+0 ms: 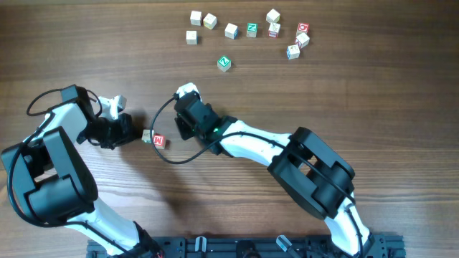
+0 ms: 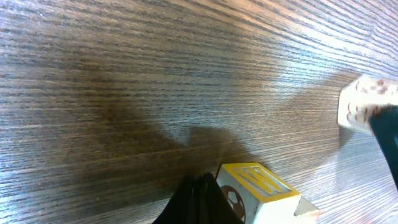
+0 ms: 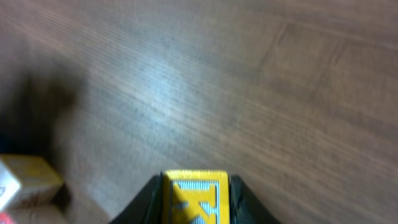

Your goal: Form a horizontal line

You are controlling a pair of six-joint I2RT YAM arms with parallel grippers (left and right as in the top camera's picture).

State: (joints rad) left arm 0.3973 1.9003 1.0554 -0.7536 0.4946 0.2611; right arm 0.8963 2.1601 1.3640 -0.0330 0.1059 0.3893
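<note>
My right gripper is shut on a yellow-faced cube with a K on it; a dark finger presses each side. From overhead this cube is hidden beneath the right gripper, mid-table. A pale cube and a red-lettered cube lie touching, side by side, left of centre. My left gripper is shut and empty just left of them. In the left wrist view its fingertips sit against a cube with a yellow-bordered face and a ball picture.
Several loose letter cubes are scattered along the table's far side, with a green-faced cube standing alone nearer the middle. A black cable loops beside the paired cubes. A dark rail runs along the front edge.
</note>
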